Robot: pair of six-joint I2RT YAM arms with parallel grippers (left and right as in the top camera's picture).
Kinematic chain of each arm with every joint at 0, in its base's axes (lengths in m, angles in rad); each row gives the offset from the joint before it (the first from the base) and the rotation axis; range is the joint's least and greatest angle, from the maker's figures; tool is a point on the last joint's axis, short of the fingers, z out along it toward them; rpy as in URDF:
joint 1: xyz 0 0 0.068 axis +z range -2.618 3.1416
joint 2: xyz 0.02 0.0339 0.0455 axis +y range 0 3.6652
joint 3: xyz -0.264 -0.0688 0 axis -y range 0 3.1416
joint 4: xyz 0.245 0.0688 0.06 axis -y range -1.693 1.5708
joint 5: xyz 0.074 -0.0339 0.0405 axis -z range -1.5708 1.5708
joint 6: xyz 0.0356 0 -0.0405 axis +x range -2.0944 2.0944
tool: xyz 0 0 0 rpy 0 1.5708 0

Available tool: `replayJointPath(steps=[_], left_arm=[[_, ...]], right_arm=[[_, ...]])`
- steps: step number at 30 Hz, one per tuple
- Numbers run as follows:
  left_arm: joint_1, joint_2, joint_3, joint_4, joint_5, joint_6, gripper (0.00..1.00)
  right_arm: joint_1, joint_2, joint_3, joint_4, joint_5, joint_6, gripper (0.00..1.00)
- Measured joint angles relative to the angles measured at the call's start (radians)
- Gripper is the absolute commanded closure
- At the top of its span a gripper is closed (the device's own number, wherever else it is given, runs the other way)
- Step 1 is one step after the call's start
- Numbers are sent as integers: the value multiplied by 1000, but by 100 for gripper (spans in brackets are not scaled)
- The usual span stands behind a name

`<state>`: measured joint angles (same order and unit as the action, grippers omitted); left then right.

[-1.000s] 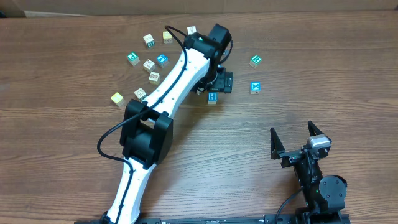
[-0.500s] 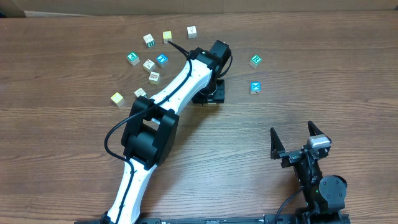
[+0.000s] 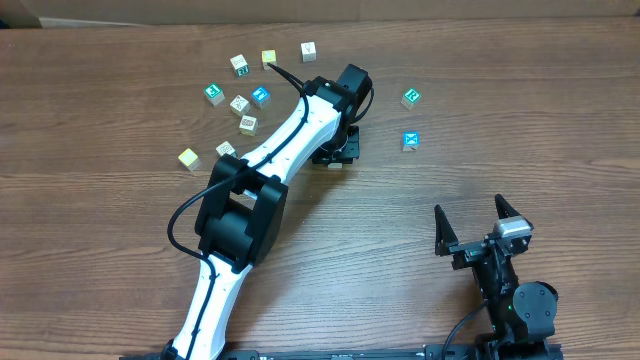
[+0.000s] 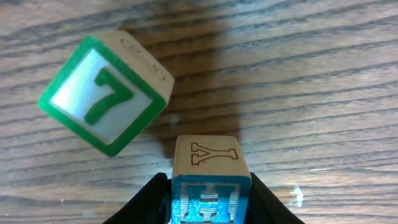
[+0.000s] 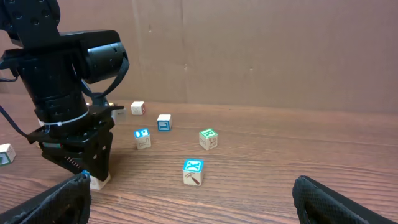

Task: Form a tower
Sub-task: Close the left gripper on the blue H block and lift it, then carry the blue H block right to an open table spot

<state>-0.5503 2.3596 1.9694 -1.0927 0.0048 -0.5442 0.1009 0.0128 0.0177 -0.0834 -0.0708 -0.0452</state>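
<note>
My left gripper stands over a small wooden cube with a blue H face and a Y on its side. Its jaws press both sides of this cube, which rests on the table. A cream cube with a green 7 lies tilted just beyond it. A blue-faced cube with a white X sits alone to the right, also seen from the right wrist. No tower shows in any view. My right gripper waits open near the front edge, nothing between its fingers.
A green-faced cube lies behind the X cube. Several loose cubes are scattered at the back left, among them a teal one, a blue one and a yellow one. The left arm stretches diagonally across the table.
The left gripper has lowered over the blue H cube, covering it from above, and its jaws have closed onto the cube's sides. The right arm has stayed still.
</note>
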Motion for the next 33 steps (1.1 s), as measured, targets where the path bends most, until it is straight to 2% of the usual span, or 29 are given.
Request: replayJointPath(steps=[11,23,33], left_arm=[[0,0,0,-16,-77,-27,70],[4,0,0,44,-206,-50,71],[56,0,0,111,-231,-53,75]], right_arm=[[0,0,0,0,0,0,0],[0,0,0,0,0,0,0],[0,0,0,0,0,0,0]])
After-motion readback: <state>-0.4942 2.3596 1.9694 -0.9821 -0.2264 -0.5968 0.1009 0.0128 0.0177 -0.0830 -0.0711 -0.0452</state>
